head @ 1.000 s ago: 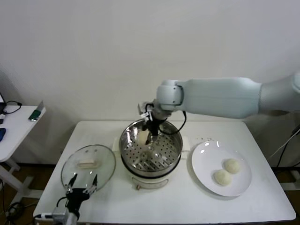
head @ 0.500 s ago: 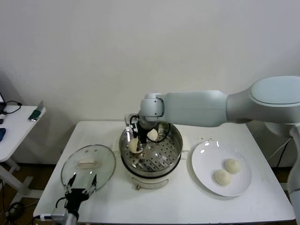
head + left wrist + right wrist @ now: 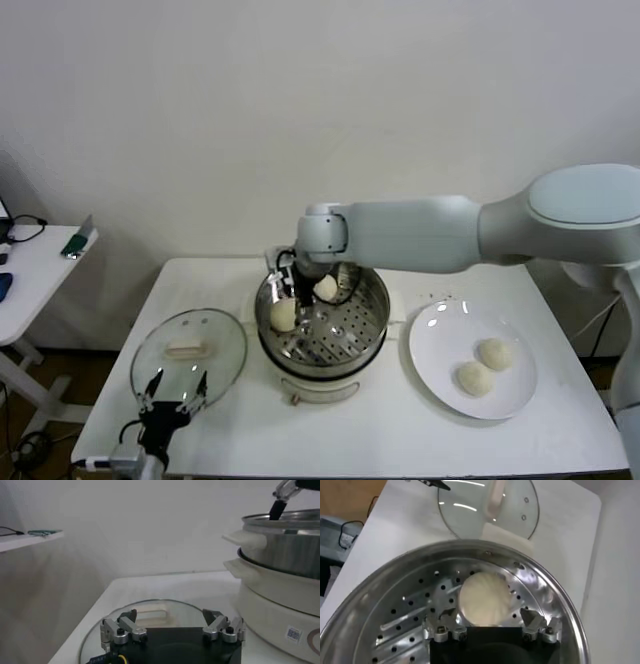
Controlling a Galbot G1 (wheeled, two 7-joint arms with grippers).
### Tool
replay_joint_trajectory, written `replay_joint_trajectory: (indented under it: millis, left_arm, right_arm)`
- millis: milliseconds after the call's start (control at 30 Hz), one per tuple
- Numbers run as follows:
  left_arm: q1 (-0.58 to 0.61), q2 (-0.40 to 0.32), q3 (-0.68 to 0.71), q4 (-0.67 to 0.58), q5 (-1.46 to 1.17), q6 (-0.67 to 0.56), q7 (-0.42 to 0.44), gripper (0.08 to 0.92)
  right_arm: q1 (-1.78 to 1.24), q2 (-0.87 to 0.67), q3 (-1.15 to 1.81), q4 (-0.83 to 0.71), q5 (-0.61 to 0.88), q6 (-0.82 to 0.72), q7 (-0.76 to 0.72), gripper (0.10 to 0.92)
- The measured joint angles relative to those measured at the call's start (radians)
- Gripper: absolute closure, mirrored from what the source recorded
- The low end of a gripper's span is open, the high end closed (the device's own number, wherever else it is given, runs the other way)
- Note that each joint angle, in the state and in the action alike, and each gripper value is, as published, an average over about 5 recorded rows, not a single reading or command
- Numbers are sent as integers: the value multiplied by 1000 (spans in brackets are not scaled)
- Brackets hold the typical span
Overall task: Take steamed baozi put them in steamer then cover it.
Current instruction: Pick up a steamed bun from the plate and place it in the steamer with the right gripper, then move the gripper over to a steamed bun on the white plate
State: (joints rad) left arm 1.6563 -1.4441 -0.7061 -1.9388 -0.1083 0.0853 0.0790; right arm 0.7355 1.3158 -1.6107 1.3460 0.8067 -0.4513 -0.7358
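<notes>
Loading is half done. The right hand (image 3: 297,300) hangs open inside the large shiny perforated steel steamer (image 3: 370,318), a cream-white round baozi (image 3: 484,598) released at its 9 o'clock, another (image 3: 325,287) at 12. Two baozi (image 3: 494,353) wait on the flat white plate (image 3: 440,350) at the tabletop's 3 o'clock; the next move needs lifting clear and reaching there. The left hand (image 3: 172,630) idles open near the clear glass cover (image 3: 225,338).

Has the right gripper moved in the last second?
Yes. The right gripper shifted from the steamer's middle toward its left rim, on the lid side.
</notes>
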Motion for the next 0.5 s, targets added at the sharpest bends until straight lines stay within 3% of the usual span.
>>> replay_joint_trajectory:
  millis: [500]
  left_arm:
    - [-11, 1, 11, 6, 0, 2, 0, 177]
  right_arm:
    - [285, -469, -247, 260, -111, 119, -162, 203]
